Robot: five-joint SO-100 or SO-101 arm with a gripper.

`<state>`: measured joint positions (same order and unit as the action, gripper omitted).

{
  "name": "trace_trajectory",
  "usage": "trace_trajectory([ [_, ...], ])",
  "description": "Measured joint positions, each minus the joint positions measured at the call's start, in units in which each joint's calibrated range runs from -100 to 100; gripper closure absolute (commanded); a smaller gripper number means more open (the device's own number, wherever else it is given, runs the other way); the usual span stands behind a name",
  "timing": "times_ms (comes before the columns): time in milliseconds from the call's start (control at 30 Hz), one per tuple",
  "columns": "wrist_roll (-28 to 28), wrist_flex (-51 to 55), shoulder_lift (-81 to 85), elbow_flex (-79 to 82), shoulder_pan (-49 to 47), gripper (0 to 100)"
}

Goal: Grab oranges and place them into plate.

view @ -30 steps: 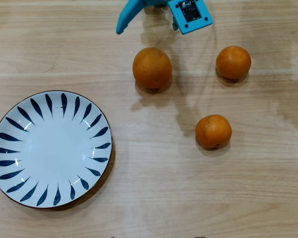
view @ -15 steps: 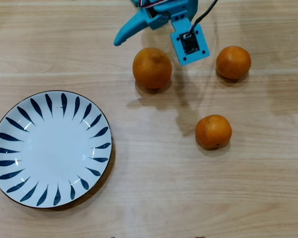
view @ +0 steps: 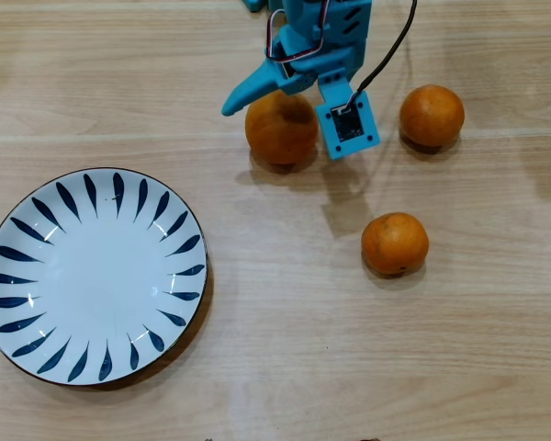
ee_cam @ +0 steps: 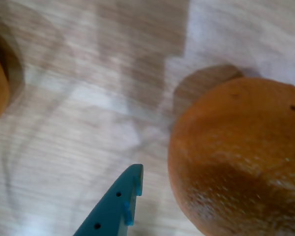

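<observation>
Arm has advanced from the desk's far edge over the last second and now overlaps the largest orange [view: 277, 129], near that edge. Approach underway; nothing grasped. Gripper [view: 280, 106] fingers spread, one tip [ee_cam: 129, 184] beside the fruit [ee_cam: 241, 157]. Two smaller oranges [view: 432, 116] [view: 395, 243] untouched. Plate [view: 92, 274], near left corner, empty.
</observation>
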<state>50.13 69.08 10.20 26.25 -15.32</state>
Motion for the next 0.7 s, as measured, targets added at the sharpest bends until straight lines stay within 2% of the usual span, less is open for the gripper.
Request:
trace_trajectory([
  [433, 0.94, -16.62, 0.00, 13.10, -1.01, 42],
  [700, 0.94, -18.95, 0.00, 14.52, -1.01, 42],
])
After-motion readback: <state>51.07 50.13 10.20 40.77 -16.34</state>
